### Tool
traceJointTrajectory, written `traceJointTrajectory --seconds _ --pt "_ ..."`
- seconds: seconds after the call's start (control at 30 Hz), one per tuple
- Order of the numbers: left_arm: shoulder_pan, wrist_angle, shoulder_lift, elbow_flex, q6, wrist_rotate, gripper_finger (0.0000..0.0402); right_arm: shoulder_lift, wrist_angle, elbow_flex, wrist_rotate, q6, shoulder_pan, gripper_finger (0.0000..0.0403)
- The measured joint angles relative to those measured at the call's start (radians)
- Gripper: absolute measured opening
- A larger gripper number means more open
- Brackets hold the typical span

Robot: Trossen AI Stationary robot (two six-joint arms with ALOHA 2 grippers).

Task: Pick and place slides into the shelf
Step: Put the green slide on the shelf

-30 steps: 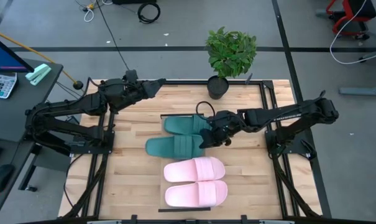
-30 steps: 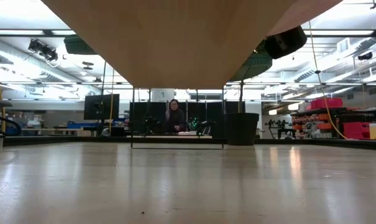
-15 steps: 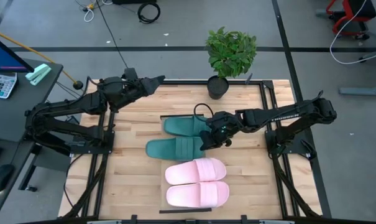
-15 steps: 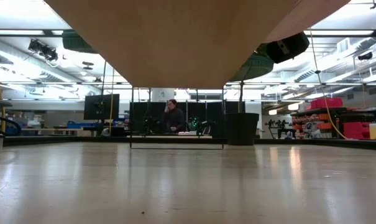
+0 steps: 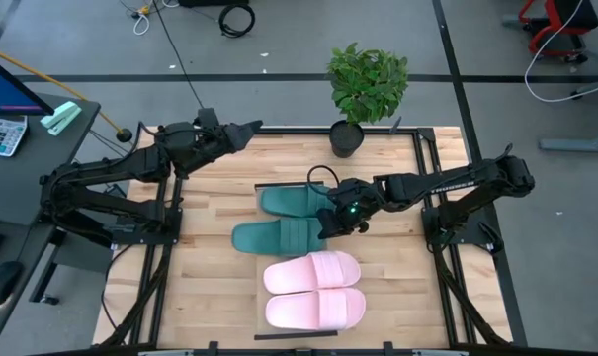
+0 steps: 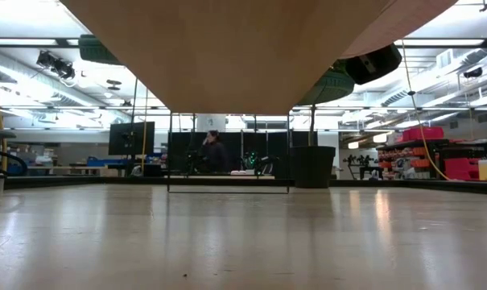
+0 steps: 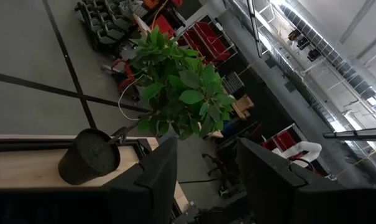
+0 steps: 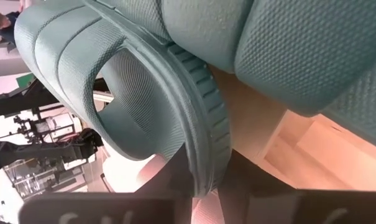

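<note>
Right pincer (image 5: pixel 330 216) pinches edge of green slide (image 5: pixel 277 235), mid table. Second green slide (image 5: pixel 297 200) just behind it, on shelf (image 5: pixel 279 184). Two pink slides (image 5: pixel 311 289) lie nearer front. Left pincer (image 5: pixel 251 127) open, up by far left corner, near plant (image 5: pixel 367 82).

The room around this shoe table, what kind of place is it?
Probably a robotics lab or workshop. Two robot arms are mounted at a wooden table, a person sits among monitors in the background, and red bins and cables lie around.
</note>
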Motion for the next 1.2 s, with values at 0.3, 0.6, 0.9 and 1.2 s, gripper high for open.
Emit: traceJointTrajectory --seconds 0.3,0.6,0.9,1.2 --pt "0.0 -0.003 0.0 0.0 0.002 0.0 0.0172 -0.005 -0.011 -0.001 0.005 0.013 0.009 0.013" --pt "0.0 -0.006 0.0 0.0 0.012 0.0 0.0172 -0.044 -0.075 -0.002 0.039 0.021 0.012 0.0161" --pt "0.0 -0.006 0.0 0.0 0.011 0.0 0.0172 -0.15 -0.192 -0.002 0.082 0.021 0.017 0.0144" --pt "0.0 -0.006 0.0 0.0 0.01 0.007 0.0172 -0.243 -0.201 0.089 0.251 -0.122 0.033 0.0117"
